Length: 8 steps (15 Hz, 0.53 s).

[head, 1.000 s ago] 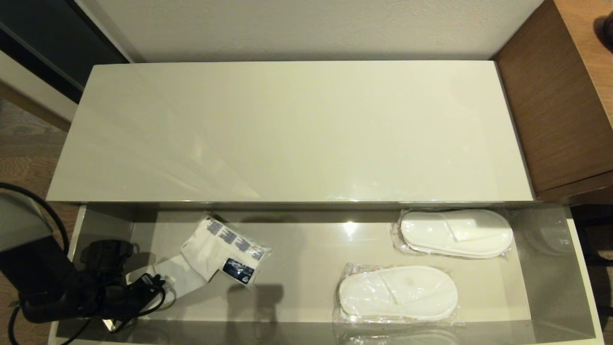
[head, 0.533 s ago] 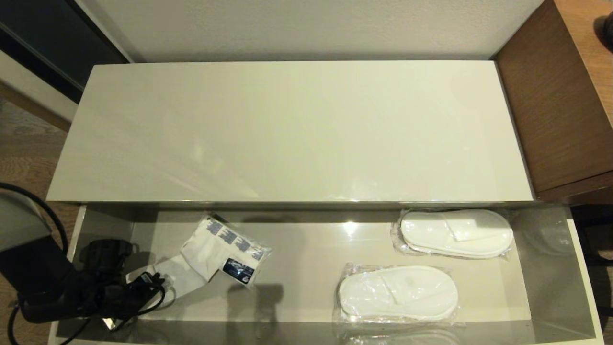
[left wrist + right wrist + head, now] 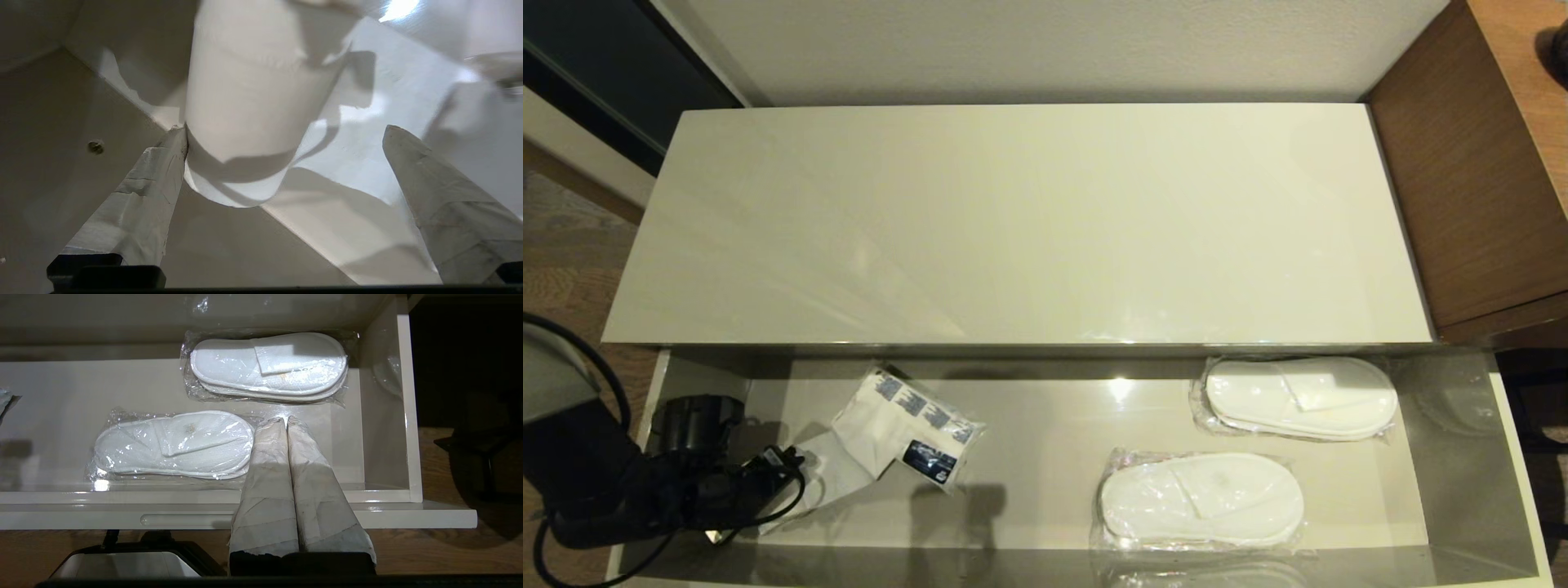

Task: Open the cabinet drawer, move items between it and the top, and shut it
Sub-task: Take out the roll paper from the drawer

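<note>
L gripper (image 3: 286,134) fingers (image 3: 139,204) spread wide, wrapped in pale creased tape, tapering to blunt tips. Between them sits the toilet-paper roll (image 3: 249,102): white, soft matte cylinder, faint embossed bands, one finger touching its side, the other well apart from it. Roll lies at the left end of the cabinet drawer (image 3: 1462,457), its loose tail (image 3: 821,478) flat on the drawer floor. Drawer is pulled out, very wide and shallow, inner walls smooth pale grey w/ glossy reflections.

R gripper (image 3: 287,422) fingers pressed together, empty, hanging over the drawer's front edge near the right end.

Just beside the tail: white packet w/ blue printing (image 3: 907,425), crinkly. Right half: 2 pairs of slippers (image 3: 1201,498) (image 3: 1298,396), flat white ovals sealed in clear shiny plastic, apart from each other. The top (image 3: 1013,220) behind is a glossy cream slab, long rectangle. Brown wood-grain desk (image 3: 1478,180) at its right.
</note>
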{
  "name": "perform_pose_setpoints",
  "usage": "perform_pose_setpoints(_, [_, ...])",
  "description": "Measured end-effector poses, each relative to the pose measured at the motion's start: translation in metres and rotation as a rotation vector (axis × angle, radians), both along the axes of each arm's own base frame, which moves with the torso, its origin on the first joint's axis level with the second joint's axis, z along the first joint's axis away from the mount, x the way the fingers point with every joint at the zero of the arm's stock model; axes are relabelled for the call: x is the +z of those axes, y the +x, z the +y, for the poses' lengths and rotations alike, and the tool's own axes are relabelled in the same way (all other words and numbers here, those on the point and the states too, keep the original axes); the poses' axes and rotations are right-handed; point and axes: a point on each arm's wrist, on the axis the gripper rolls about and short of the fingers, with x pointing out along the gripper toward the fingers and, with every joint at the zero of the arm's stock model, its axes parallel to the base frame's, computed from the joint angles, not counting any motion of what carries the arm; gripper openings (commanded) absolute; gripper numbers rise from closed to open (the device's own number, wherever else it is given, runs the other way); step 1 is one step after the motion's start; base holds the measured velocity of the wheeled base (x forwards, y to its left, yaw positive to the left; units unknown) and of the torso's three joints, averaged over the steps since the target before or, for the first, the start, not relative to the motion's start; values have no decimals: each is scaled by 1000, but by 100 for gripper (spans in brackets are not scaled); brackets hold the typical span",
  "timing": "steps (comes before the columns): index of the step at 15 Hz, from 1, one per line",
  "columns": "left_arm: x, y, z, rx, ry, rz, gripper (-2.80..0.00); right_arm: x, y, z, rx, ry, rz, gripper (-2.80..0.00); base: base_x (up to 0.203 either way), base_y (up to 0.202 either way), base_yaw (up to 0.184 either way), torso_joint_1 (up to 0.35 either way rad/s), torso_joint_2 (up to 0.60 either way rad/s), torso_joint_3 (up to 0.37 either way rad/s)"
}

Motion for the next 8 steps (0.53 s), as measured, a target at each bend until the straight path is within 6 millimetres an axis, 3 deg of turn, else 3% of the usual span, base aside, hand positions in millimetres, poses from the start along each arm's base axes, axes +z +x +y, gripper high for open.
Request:
perform_pose_setpoints(3, [5, 1, 0, 1, 3, -17, 0, 0, 0, 0, 0, 0, -1, -280, 0, 0, 0, 0, 0, 0])
perform_pose_setpoints(4, [6, 1, 0, 2, 3, -21, -280, 0, 0, 0, 0, 0, -1, -280, 0, 0, 0, 0, 0, 0])
perform_pose_setpoints(8, [10, 1, 0, -5, 5, -37, -280, 0, 0, 0, 0, 0, -1, -280, 0, 0, 0, 0, 0, 0])
